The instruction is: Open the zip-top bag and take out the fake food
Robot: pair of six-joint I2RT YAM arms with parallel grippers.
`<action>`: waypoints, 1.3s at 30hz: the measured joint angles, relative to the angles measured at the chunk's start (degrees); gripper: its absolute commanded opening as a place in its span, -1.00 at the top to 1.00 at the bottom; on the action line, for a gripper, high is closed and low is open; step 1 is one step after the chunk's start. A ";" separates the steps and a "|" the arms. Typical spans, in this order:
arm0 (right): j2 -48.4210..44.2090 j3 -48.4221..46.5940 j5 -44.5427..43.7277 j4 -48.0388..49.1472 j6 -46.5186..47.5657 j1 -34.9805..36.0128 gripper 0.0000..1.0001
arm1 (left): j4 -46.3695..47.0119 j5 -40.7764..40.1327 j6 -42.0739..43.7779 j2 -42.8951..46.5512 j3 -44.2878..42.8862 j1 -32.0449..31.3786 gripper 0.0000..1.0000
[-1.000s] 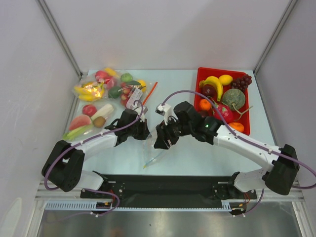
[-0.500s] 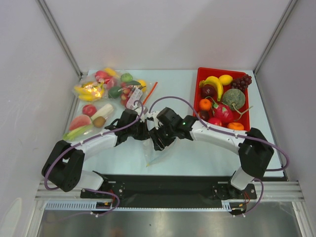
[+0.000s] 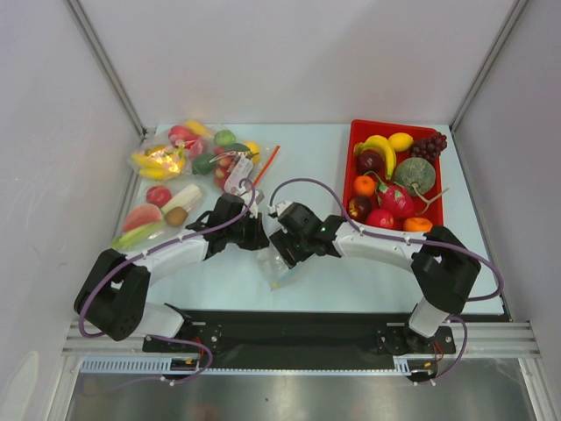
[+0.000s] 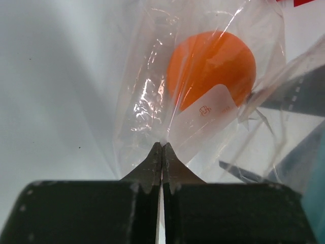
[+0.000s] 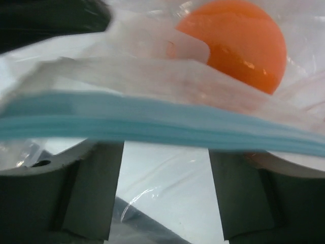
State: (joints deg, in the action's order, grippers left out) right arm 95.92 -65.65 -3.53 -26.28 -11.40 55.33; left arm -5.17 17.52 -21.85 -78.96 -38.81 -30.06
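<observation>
Far left of the table (image 3: pixel 324 158): a heap of clear fruit bags (image 3: pixel 180 167), packed with yellow, red and green plastic fruit. They lie well apart from the working spot. A thin orange stick (image 3: pixel 266 165) lies just right of the heap.

Left arm reaches in from the near-left corner. The left gripper (image 4: pixel 161 151) is clenched, tips meeting on a fold of the zip-top bag (image 4: pixel 147 96). The film is pinched flat between them.

Zip-top bag sits near the table's middle, towards the near edge, between the two grippers. From above it is mostly hidden by both wrists; only a crinkled corner shows below them. Inside it, one orange fruit (image 4: pixel 210 68), round and glossy, pressed against the plastic, with a white label (image 4: pixel 205 113) on the film in front of it.

Right gripper (image 5: pixel 165 152): jaws released, fingers (image 5: pixel 91 188) standing wide apart. The bag's blue-green zip strip (image 5: pixel 152 124) runs across the right wrist view just above them, blurred. I cannot tell whether it touches them. Orange fruit lies beyond the strip.

Far right: a red tray (image 3: pixel 440 230) holding bananas, grapes, a dragon fruit and other loose fruit, with the right arm reaching across over its near edge.
</observation>
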 measured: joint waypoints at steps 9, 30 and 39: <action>-4.15 11.19 -6.78 14.10 1.05 0.07 -0.79 | 0.11 5.05 1.07 -0.28 -0.07 0.04 0.99; -5.20 25.92 -5.77 47.54 13.57 -6.40 -0.99 | -0.07 15.08 2.97 -3.54 -1.53 0.09 0.99; -5.20 29.92 5.11 58.23 19.19 -7.74 -0.65 | -1.01 18.21 3.43 -4.70 -1.84 0.09 0.99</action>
State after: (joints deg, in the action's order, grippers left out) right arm 90.72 -35.73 1.58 31.94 7.79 47.59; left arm -6.17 35.73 -18.41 -83.66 -40.64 -29.98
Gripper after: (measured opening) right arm 0.884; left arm 0.005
